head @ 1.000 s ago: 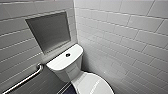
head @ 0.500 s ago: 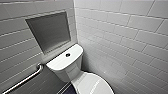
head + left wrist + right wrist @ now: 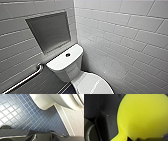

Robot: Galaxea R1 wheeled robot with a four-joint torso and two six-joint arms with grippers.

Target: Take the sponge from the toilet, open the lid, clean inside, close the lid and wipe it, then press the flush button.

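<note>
One sponge point(image 3: 142, 116), one toilet point(image 3: 66, 62), one closed lid point(image 3: 93, 85)

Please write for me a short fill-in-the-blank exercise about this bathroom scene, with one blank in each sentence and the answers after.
The lid is ____.
The round flush button sits on top of the ____.
The floor tiles are ____.
The sponge is ____ in colour.
Answers: closed; tank; blue; yellow.

Glossy white subway-tile walls point(image 3: 120, 37) meet in a corner just right of a grey rectangular recessed niche point(image 3: 50, 31). Below the niche a metal grab bar point(image 3: 27, 77) slants along the wall. Lower still lies a floor point(image 3: 25, 116) of small blue square tiles with pale grout.
</note>
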